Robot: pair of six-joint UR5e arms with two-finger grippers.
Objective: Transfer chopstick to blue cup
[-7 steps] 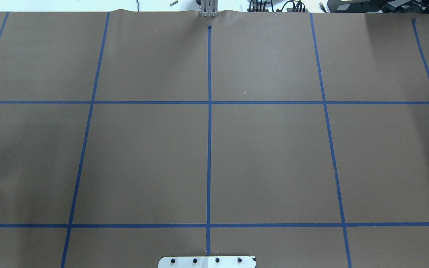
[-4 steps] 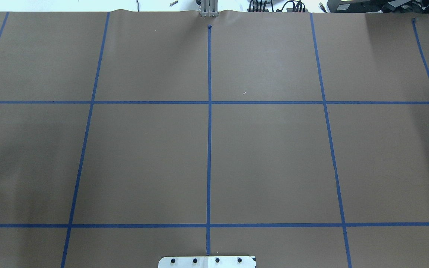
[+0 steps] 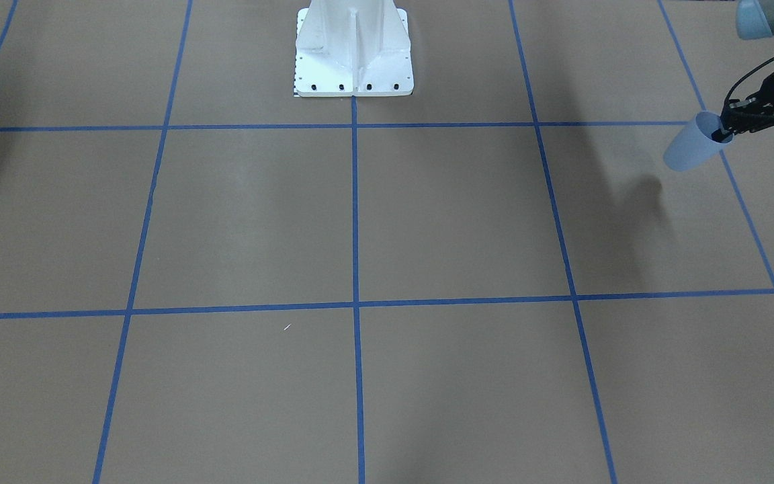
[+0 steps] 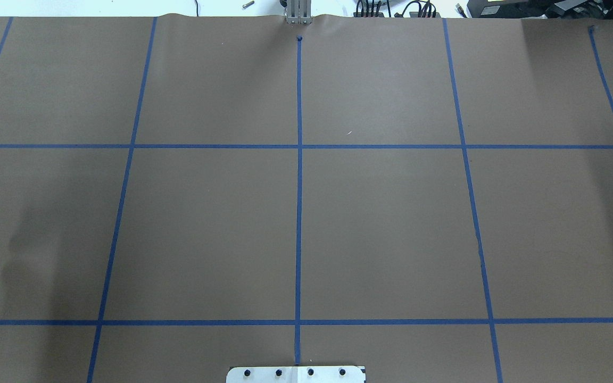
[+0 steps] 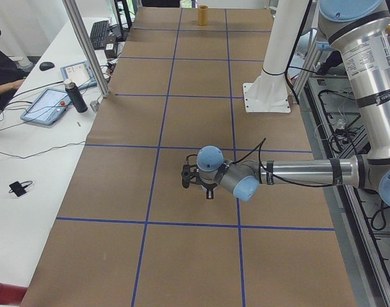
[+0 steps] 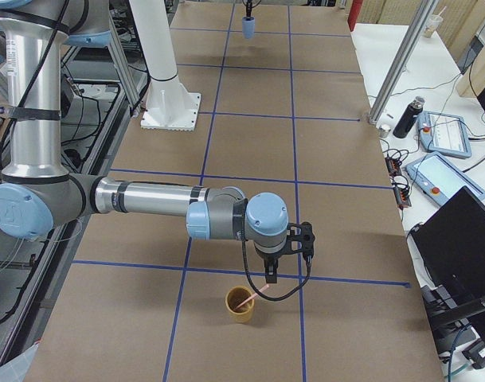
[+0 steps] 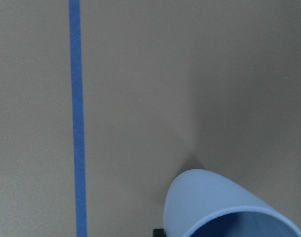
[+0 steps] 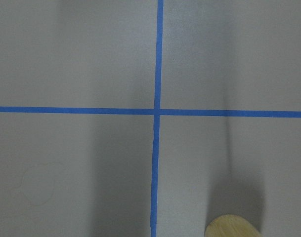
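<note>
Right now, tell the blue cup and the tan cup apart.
The blue cup is pale blue; the tan cup is yellowish tan. The blue cup hangs tilted above the table, pinched at its rim by the left gripper; the tan cup stands upright on the table. The tan cup holds the chopstick; none shows in the blue cup. Both are small plain tumblers.

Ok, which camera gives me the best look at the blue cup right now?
Exterior front-facing: the blue cup shows whole, tilted, with the left gripper at its rim. The left wrist view crops it at the frame's bottom, overhead catches only a sliver, exterior right shows it tiny and far, and exterior left hides it.
</note>
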